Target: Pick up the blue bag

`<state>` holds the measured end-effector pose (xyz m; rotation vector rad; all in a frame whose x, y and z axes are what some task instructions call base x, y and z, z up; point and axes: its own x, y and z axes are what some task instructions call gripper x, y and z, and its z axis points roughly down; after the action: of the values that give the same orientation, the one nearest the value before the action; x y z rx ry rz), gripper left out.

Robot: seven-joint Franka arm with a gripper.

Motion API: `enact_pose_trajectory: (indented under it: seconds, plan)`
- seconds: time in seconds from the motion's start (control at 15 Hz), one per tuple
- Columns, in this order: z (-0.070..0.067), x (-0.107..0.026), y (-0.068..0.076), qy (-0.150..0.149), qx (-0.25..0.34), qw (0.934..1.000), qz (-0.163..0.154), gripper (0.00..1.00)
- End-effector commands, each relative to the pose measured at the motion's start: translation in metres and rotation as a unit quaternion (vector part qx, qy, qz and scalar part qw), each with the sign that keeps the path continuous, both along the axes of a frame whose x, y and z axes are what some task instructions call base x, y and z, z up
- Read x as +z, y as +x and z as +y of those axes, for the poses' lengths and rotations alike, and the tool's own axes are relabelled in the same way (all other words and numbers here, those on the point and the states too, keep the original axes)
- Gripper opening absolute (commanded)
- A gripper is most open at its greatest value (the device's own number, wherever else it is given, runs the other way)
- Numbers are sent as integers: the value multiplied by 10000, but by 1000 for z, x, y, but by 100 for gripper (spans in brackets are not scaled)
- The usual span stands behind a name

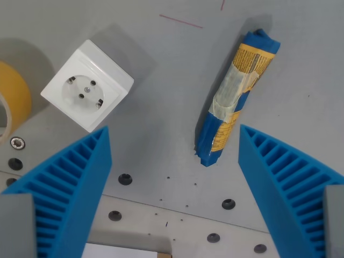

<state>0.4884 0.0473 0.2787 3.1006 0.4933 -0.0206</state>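
Note:
The blue bag (235, 98) is a long rolled packet with a yellow label and clear tape around its middle. It lies on the grey table (177, 80), slanting from the upper right down toward the centre. My gripper (174, 142) is open and empty, above the table. Its two blue ribbed fingers (72, 185) stand wide apart at the bottom left and bottom right. The bag's lower end lies between the fingers, closer to the finger on the wrist view's right (285, 177).
A white socket block (87, 85) sits at the upper left. A roll of yellow tape (12, 99) is at the left edge. Several bolt holes (125, 178) dot the table near the bottom. A red line (181, 21) is marked at the top.

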Motion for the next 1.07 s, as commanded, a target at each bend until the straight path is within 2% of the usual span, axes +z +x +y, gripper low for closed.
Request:
enact_pose_trajectory:
  seconds: [0.07,0.27,0.47,0.73,1.07]
  plan:
    - [0,2,0,1,0,10000,-19,100]
    - [-1,0,0,3,-73,10000,-21,100]
    - [-5,-8,-1,13,-294,9995,-70,100]
    - [-16,-28,-5,40,-738,9969,-264,100]
    - [-35,-54,-12,82,-1200,9921,-345,100]
